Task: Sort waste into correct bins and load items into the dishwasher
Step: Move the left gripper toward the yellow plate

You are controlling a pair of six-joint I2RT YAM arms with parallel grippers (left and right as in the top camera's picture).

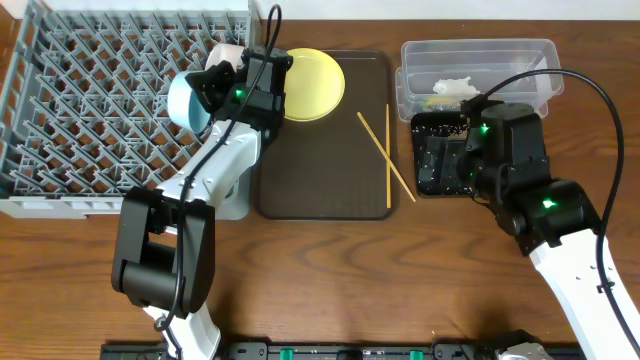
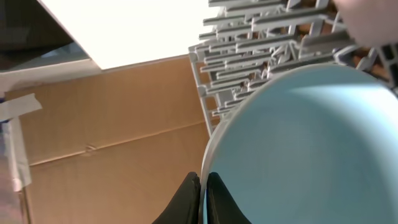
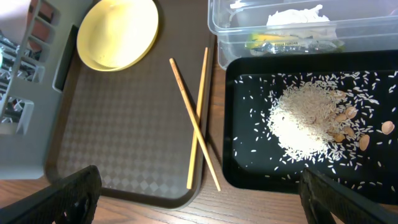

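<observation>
The left end effector [image 1: 203, 92] is pressing its fingers [image 2: 200, 198] together on the rim of the light blue bowl [image 1: 184, 100], holding it on edge just off the far left corner of the dark brown serving tray [image 1: 320, 175], over the right side of the grey dish rack [image 1: 110, 100]; in the left wrist view the bowl's hollow is facing the camera with the rack's pegs rising behind it. The right end effector [image 3: 199, 175] is hanging with its fingers spread wide apart and gripping nothing, above the black tray. The chopsticks [image 3: 198, 118] are lying crossed on the brown tray's right edge, directly ahead of the open fingers. The yellow plate [image 1: 312, 85] is sitting on the tray's far end. Just right of the tray the black tray [image 3: 249, 168] is holding the rice [image 3: 305, 121] and tan crumbs [image 3: 348, 121]; the clear tub [image 3: 214, 18] beyond it is holding crumpled paper [image 3: 298, 15] and a greenish-orange scrap [image 3: 273, 42].
</observation>
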